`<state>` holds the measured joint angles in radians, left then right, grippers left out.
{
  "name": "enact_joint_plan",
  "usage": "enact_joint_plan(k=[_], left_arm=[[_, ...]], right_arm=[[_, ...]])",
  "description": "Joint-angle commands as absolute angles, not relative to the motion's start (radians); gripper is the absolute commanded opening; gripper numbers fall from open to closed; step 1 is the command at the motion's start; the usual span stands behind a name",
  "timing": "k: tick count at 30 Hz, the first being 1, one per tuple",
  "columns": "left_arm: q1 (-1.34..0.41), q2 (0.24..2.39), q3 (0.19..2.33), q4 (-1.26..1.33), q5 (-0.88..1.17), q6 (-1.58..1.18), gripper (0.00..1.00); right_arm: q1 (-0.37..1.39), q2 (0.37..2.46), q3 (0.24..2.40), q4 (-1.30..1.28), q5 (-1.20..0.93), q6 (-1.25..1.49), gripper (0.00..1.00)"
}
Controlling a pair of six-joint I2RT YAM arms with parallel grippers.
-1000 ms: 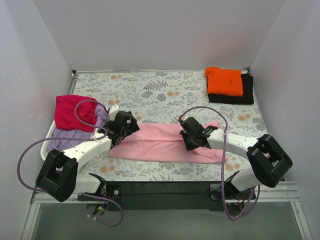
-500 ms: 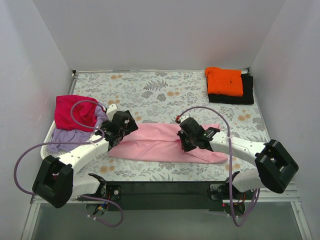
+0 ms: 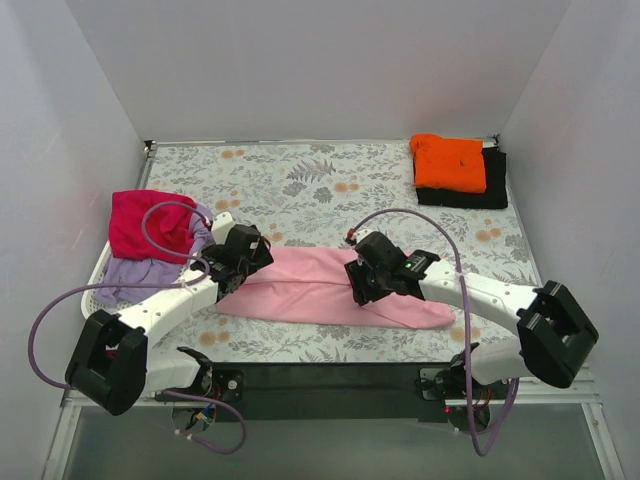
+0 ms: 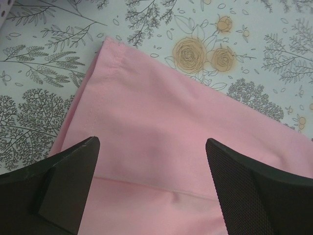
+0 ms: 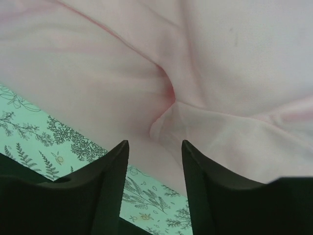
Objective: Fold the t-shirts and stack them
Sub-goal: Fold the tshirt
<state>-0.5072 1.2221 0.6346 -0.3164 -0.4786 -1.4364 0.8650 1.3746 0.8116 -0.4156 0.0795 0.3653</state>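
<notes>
From above, the light pink t-shirt (image 3: 305,290) lies as a long band near the front of the table (image 3: 330,180). My left gripper (image 3: 243,262) is at its left end and my right gripper (image 3: 360,285) is past its middle.

Left wrist: jaws wide and empty over the hemmed corner (image 4: 110,49). I should pinch both layers there.

Right wrist: jaws narrowly parted, holding nothing, above a pucker (image 5: 166,98). I judge it needs smoothing first.

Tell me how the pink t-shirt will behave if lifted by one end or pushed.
The pink t-shirt is probably floppy: it lies flat, with soft creases and a pucker, so a lifted end would drape. It looks thin, so likely light. Pushed, it would probably bunch up on the floral table cover rather than slide whole.
</notes>
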Motion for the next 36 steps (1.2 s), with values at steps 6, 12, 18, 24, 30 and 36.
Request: enact_joint_plan(k=[6, 12, 18, 24, 30, 36], left_arm=[[-0.543, 1.334, 0.764, -0.167, -0.423, -1.385, 0.83], [-0.569, 1.416, 0.77, -0.071, -0.335, -1.381, 0.83], [-0.577, 1.459, 0.761, -0.032, -0.31, -1.371, 0.83], [-0.577, 1.496, 0.749, -0.014, -0.281, -1.37, 0.84], [-0.577, 1.512, 0.75, -0.011, -0.282, -1.364, 0.84], [-0.577, 1.543, 0.752, -0.006, -0.275, -1.361, 0.84]], right_arm=[[0.605, 1.174, 0.853, -0.397, 0.161, 0.324, 0.54], [0.345, 1.112, 0.801, -0.308, 0.036, 0.324, 0.59], [0.143, 1.08, 0.738, -0.24, -0.086, 0.356, 0.63], [0.009, 1.077, 0.637, -0.172, -0.192, 0.393, 0.65], [-0.057, 1.083, 0.574, -0.121, -0.241, 0.428, 0.66], [-0.089, 1.114, 0.535, -0.029, -0.297, 0.477, 0.66]])
